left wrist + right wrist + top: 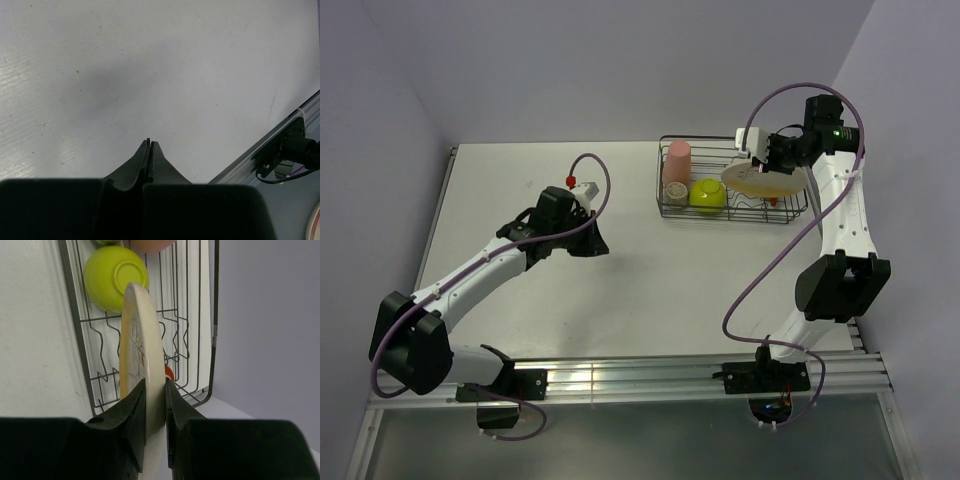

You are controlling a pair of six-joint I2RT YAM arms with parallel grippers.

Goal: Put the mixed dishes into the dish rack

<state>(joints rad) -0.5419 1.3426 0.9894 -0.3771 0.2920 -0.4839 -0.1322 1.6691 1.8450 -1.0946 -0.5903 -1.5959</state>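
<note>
The large pale-yellow plate (136, 340) stands on edge, pinched at its rim by the right gripper (155, 382), over the wavy wires of the dish rack (216, 315). Ahead of the fingertips and slightly left, the lime-green bowl (115, 275) sits in the rack with its base showing, and the pink tumbler (675, 162) is beyond it. The left gripper (149, 142) is pressed shut above the bare table (150, 60), well apart from the rack.

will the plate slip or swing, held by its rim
Likely stiff: the plate shows no sag, held on edge. Its smooth rim may slip, since the fingers pinch one edge only. Outside a rack slot it could tip.
</note>
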